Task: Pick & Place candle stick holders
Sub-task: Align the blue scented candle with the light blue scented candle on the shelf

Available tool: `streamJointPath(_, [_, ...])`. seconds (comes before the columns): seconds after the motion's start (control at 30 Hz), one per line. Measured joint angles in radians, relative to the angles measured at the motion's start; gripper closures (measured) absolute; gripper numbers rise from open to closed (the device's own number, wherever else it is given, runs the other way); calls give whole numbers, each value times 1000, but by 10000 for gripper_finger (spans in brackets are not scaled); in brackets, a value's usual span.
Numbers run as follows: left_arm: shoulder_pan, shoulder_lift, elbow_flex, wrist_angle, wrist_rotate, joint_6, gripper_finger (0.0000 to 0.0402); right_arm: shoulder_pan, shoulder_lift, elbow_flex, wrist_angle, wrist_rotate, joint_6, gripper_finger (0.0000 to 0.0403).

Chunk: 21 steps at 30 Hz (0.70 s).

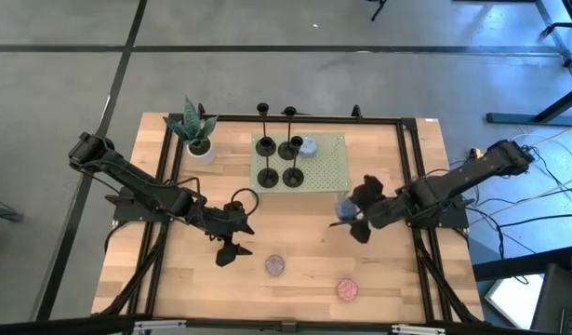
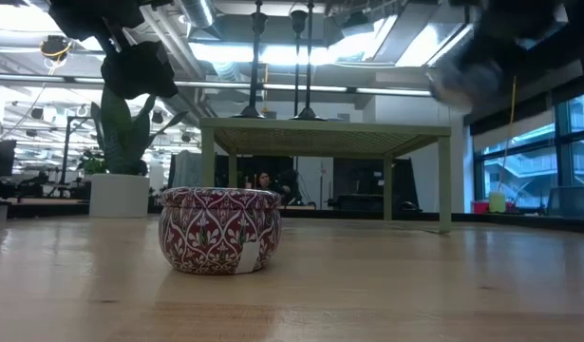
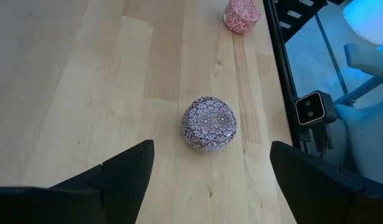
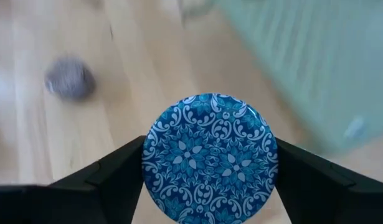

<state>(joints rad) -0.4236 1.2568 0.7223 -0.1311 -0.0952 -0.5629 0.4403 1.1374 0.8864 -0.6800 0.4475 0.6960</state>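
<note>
Closest to the lens in the right wrist view is a blue patterned tin (image 4: 210,146), clamped flat-side-up between the two fingers of the right gripper (image 4: 210,180). Pale wood and a blurred green surface show behind it. In the left wrist view, the left gripper (image 3: 210,180) has its fingers wide apart and empty. It hangs over the table (image 3: 85,93) with a mauve patterned tin (image 3: 208,123) just ahead of the gap and a pink tin (image 3: 242,15) farther off near the table's edge. The low view puts a red-and-white patterned tin (image 2: 218,242) on the wood in front. Behind it stand a green perforated stand (image 2: 325,139) on legs and a potted plant (image 2: 118,161). From the high view, the four candle stick holders (image 1: 279,160) stand upright in a tight cluster on that stand at the far middle of the table. A small grey-blue puck (image 1: 308,146) sits just beside them. Neither arm is at them: the left gripper is near the front left, and the right one hovers with its tin to the right of centre. The holders look rigid and light, probably metal. With tall thin stems over small disc bases they should tip easily, though the matte finish ought not to be slippery. The best hold is likely on the stem, low down and square-on, followed by a straight lift. An outer holder should go first, because open fingers could knock its neighbours.
</note>
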Motion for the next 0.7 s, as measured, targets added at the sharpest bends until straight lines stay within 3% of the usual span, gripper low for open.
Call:
streamJointPath(0.2, [0,0,0,0,0,0,84,-100,54,122,26,78,-148,93])
streamJointPath(0.47, [0,0,0,0,1,0,84,-254,243,255,30,20,-332,92])
streamJointPath(0.57, [0,0,0,0,1,0,84,-288,304,297,31,-21,-347,92])
streamJointPath(0.7, [0,0,0,0,2,0,84,-334,358,335,32,0,-359,92])
